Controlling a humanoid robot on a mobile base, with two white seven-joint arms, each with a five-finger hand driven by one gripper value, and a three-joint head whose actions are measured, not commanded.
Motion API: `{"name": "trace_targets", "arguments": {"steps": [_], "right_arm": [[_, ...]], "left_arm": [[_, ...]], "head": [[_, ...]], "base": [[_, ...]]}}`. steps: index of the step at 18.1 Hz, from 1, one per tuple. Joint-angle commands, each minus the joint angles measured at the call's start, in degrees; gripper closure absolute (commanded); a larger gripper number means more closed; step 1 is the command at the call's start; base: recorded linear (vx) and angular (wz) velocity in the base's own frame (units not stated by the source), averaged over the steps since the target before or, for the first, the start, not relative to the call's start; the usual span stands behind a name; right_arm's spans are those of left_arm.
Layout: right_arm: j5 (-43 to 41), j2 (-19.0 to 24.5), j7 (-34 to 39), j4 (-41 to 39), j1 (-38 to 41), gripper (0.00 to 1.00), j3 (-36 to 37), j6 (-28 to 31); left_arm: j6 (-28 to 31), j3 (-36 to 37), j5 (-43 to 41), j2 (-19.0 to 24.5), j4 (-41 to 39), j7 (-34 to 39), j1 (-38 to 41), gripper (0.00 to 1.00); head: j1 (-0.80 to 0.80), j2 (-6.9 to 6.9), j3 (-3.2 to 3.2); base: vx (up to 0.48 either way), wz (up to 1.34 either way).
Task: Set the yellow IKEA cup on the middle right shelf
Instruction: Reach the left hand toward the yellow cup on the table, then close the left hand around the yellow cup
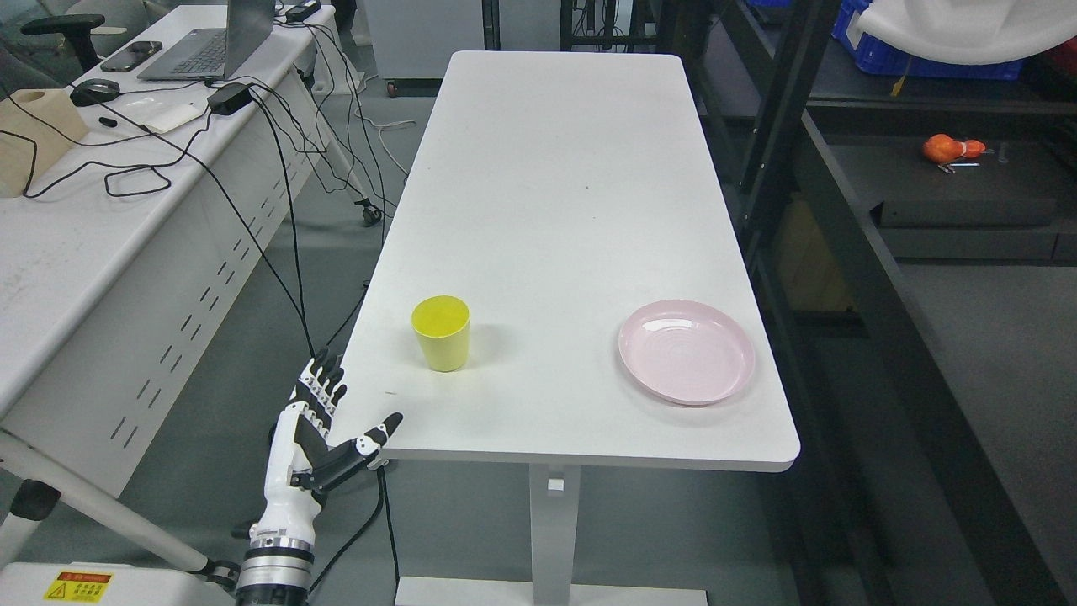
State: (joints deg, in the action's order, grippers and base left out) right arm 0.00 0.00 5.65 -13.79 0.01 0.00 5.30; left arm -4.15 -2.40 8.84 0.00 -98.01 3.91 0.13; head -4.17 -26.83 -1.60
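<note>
A yellow cup [441,332] stands upright on the white table [555,194], near its front left corner. My left hand [332,412] is raised just off the table's front left corner, open, with fingers pointing forward and thumb spread toward the table edge. It holds nothing and sits below and to the left of the cup, a short way apart from it. The black shelf rack [850,244] runs along the table's right side. My right hand does not show.
A pink plate [686,351] lies near the table's front right corner. A desk [76,252] with a laptop [214,42], cables and a box stands at left. An orange object [949,149] lies on a rack shelf at right.
</note>
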Motion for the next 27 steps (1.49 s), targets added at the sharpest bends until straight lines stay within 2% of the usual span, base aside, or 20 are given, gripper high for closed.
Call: {"name": "trace_targets", "arguments": {"steps": [1, 11, 27], "right_arm": [[-1.41, -1.00, -12.33, -0.01, 0.61, 0.01, -0.97, -0.03], [-1.41, -1.00, -12.33, -0.01, 0.61, 0.01, -0.97, -0.03], [-1.41, -1.00, -12.33, -0.01, 0.61, 0.01, -0.97, -0.03]], "left_arm": [[0.81, 3.98, -0.05, 1.00, 0.53, 0.04, -0.31, 0.01], [2.13, 1.61, -0.05, 1.00, 1.77, 0.04, -0.48, 0.01], [2.92, 4.77, -0.05, 1.00, 2.64, 0.04, -3.29, 0.01]], "head": [[0.00, 0.00, 0.00], [0.00, 0.00, 0.00], [0.00, 0.00, 0.00]], "base": [[0.096, -0.01], [0.118, 0.00], [0.066, 0.00]]}}
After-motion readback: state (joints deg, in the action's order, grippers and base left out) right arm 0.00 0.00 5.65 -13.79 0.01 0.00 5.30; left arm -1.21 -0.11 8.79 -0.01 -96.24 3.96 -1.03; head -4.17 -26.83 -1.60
